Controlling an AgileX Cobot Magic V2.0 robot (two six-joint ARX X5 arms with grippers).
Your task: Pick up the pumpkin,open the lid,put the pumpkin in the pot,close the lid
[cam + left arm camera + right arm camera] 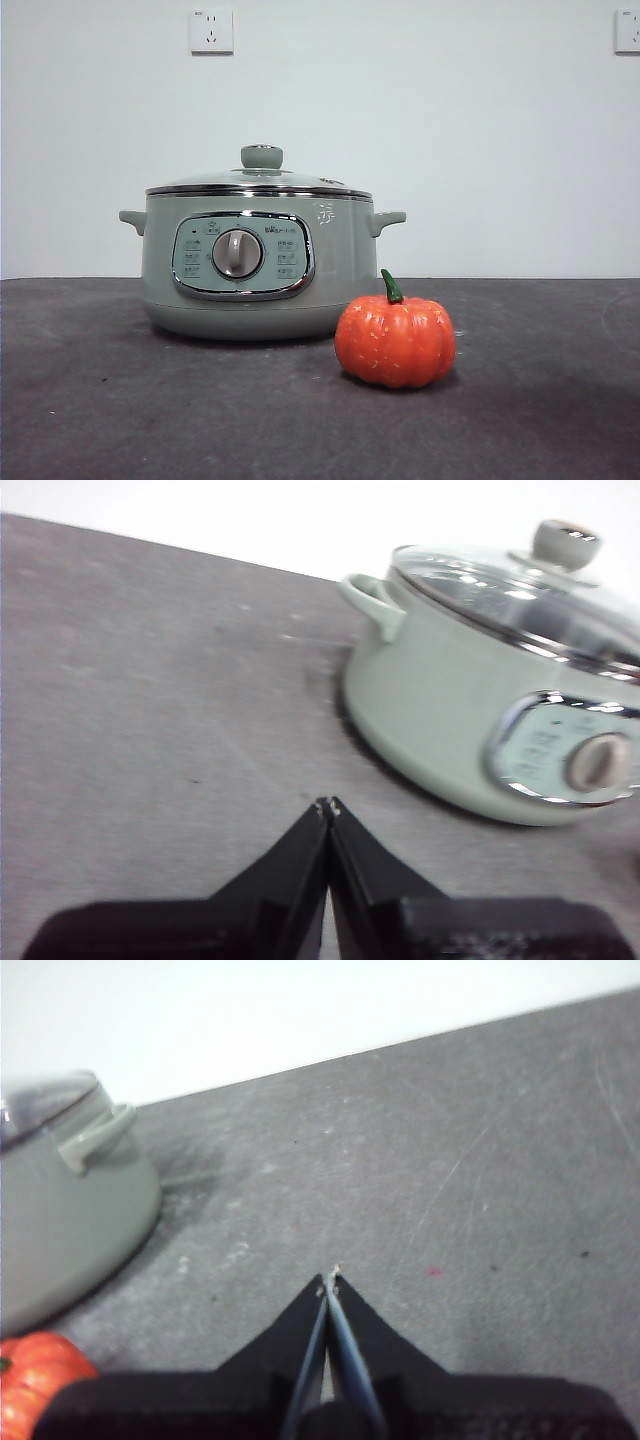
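The sage-green pot [245,265] stands on the dark table with its glass lid [260,180] seated on top, green knob up. The orange pumpkin [395,340] with a green stem sits upright just in front of the pot's right side. Neither arm shows in the front view. My left gripper [328,805] hovers shut and empty over bare table, off the pot's [470,710] left handle side, lid [520,590] in sight. My right gripper [330,1278] is shut and empty over the table on the other side of the pot [70,1220]; the pumpkin [40,1375] shows at a frame corner.
The dark grey tabletop [120,410] runs back to a white wall with two power sockets [211,30]. Open table surface lies to both sides of the pot and in front of it.
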